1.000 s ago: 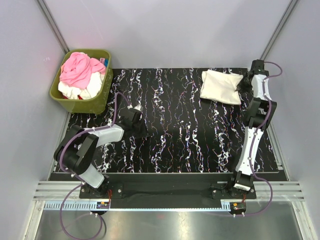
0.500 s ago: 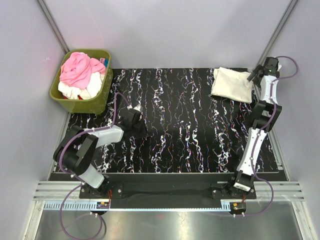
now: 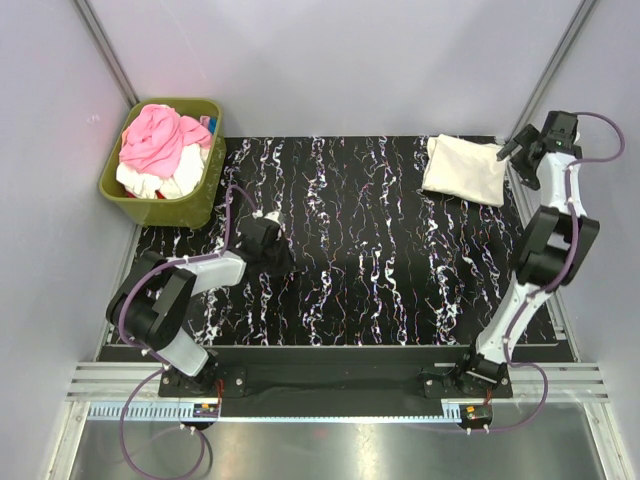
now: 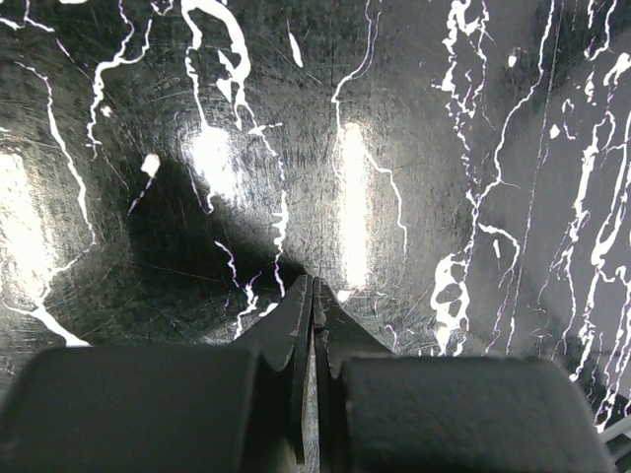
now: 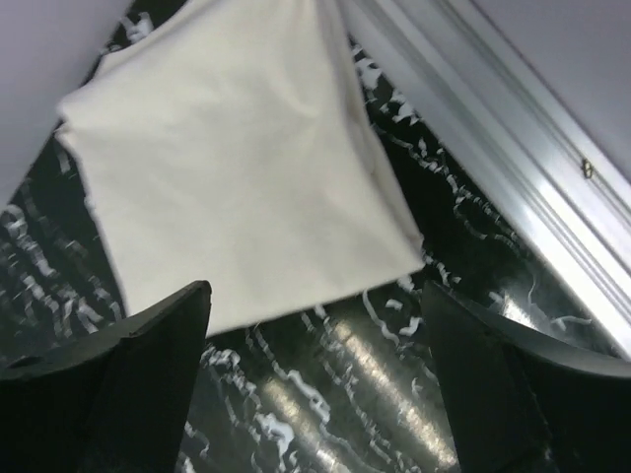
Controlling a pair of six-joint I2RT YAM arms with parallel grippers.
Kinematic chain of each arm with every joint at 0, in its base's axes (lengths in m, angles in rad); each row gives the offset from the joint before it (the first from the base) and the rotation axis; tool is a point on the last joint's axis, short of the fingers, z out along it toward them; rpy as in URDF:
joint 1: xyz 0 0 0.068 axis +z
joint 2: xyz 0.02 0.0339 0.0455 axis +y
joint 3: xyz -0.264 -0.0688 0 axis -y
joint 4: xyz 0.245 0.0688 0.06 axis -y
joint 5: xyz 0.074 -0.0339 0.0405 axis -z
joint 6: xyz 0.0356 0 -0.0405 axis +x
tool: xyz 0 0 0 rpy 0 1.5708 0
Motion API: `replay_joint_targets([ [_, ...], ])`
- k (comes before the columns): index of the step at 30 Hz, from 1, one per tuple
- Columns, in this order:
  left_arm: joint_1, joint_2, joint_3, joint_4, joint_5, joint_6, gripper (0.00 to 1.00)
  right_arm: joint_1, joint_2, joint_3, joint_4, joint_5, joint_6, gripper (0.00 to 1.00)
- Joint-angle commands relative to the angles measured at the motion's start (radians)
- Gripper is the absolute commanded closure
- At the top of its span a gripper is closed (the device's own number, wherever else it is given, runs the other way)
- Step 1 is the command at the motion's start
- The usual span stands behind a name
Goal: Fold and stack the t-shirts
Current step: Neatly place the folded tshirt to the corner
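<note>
A folded cream t-shirt (image 3: 465, 170) lies flat in the far right corner of the black marbled table (image 3: 370, 260); the right wrist view shows it (image 5: 237, 168) filling the upper half. My right gripper (image 3: 512, 152) hovers just off its right edge, open, with nothing between its fingers (image 5: 315, 296). My left gripper (image 3: 270, 222) rests low over bare table at the left, shut on nothing (image 4: 313, 284). A pink t-shirt (image 3: 158, 135) and a white one (image 3: 150, 182) are heaped in the green bin.
The olive-green bin (image 3: 205, 195) stands at the far left corner. An aluminium rail (image 5: 493, 168) runs along the table's right edge, close to the cream shirt. Grey walls enclose the back and both sides.
My right gripper slid the cream shirt toward the right corner, then opened and let it go, drawing back to the right. The left arm stayed put.
</note>
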Motion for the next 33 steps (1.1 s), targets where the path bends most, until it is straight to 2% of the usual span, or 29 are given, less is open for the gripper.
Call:
replay_joint_targets([
  [1,0.023,0.018,-0.059,-0.062,-0.049,0.027,0.98,0.064,-0.192,-0.208,0.06,-0.096,0.058,0.09],
  [3,0.028,0.013,-0.068,-0.048,-0.043,0.026,0.98,0.089,-0.212,-0.308,0.057,-0.174,0.079,0.26],
  [4,0.031,0.01,-0.07,-0.042,-0.043,0.023,0.98,0.112,-0.22,-0.334,0.063,-0.221,0.081,0.4],
  [8,0.037,0.002,-0.08,-0.032,-0.037,0.023,0.98,0.18,-0.165,-0.371,0.044,-0.23,0.066,0.65],
  [9,0.043,-0.004,-0.085,-0.026,-0.035,0.019,0.99,0.187,-0.145,-0.338,0.028,-0.233,0.052,0.68],
  [15,0.06,-0.028,-0.116,0.009,-0.022,0.012,0.99,0.223,0.036,-0.143,-0.081,-0.207,0.03,0.71],
  [22,0.078,-0.028,-0.128,0.024,-0.005,0.01,0.99,0.216,0.235,0.132,-0.237,-0.015,-0.055,0.69],
  [25,0.08,-0.025,-0.125,0.023,-0.002,0.009,0.99,0.201,0.319,0.259,-0.3,0.016,-0.079,0.69],
  [33,0.082,-0.014,-0.119,0.018,-0.002,0.01,0.99,0.144,0.392,0.427,-0.375,0.094,-0.114,0.68],
])
